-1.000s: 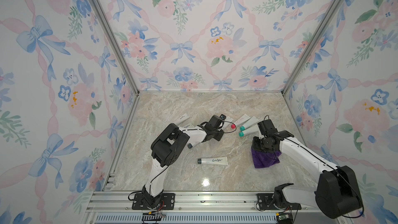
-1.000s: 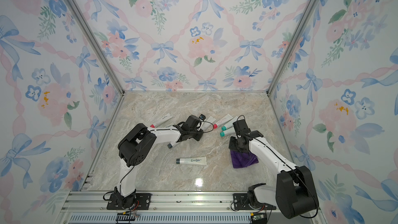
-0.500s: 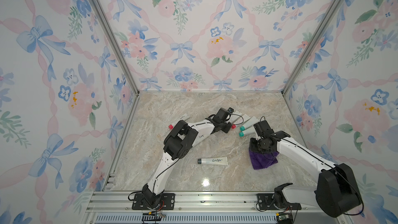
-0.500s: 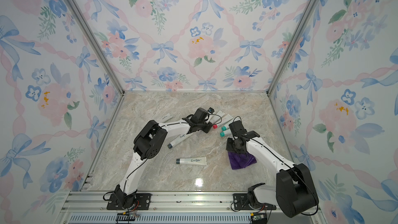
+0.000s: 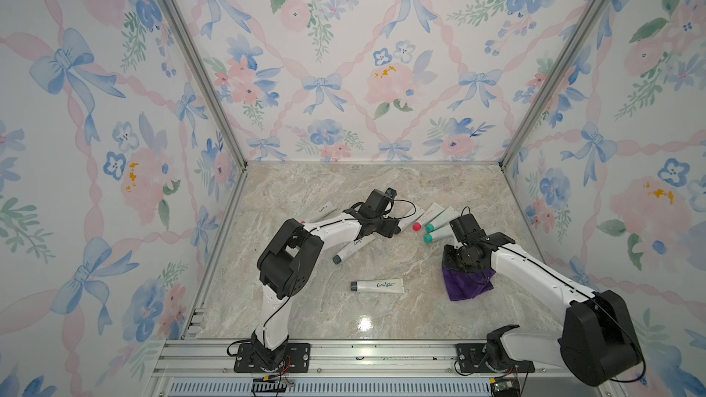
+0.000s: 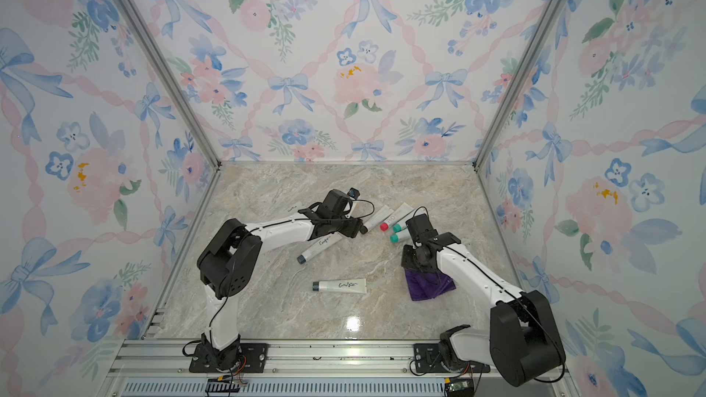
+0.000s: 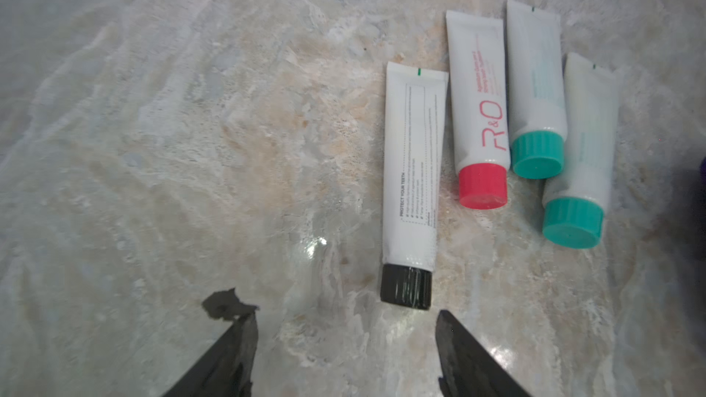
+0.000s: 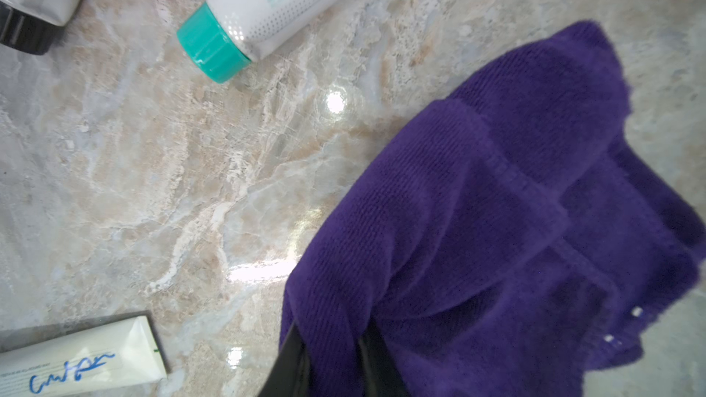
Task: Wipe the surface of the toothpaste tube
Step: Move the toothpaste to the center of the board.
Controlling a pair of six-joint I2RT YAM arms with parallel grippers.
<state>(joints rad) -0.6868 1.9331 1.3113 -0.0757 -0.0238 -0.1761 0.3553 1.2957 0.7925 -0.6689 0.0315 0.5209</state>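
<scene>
Trouble nearest the front edge would come from the marked toothpaste tube (image 5: 378, 286), which lies loose and flat on the table (image 5: 324, 315) with its blue scribble facing up. I judge that a wipe with nothing pinning it would only push it along the glossy marble. A second scribbled tube (image 5: 353, 248) lies farther back, partly under the left arm, and a swing of that arm could nudge it. Farther again, the black-capped tube (image 7: 414, 169) lies in a tight row with a red-capped tube (image 7: 479, 101) and two teal-capped tubes (image 7: 535, 82); a careless close there could knock its neighbours.

The right tool (image 8: 332, 341) is pressed together on a fold of the purple cloth (image 8: 515, 204), which droops to the table right of the near tube. The left tool (image 7: 344, 316) is spread wide and empty. It hovers just short of the black cap and touches nothing.
</scene>
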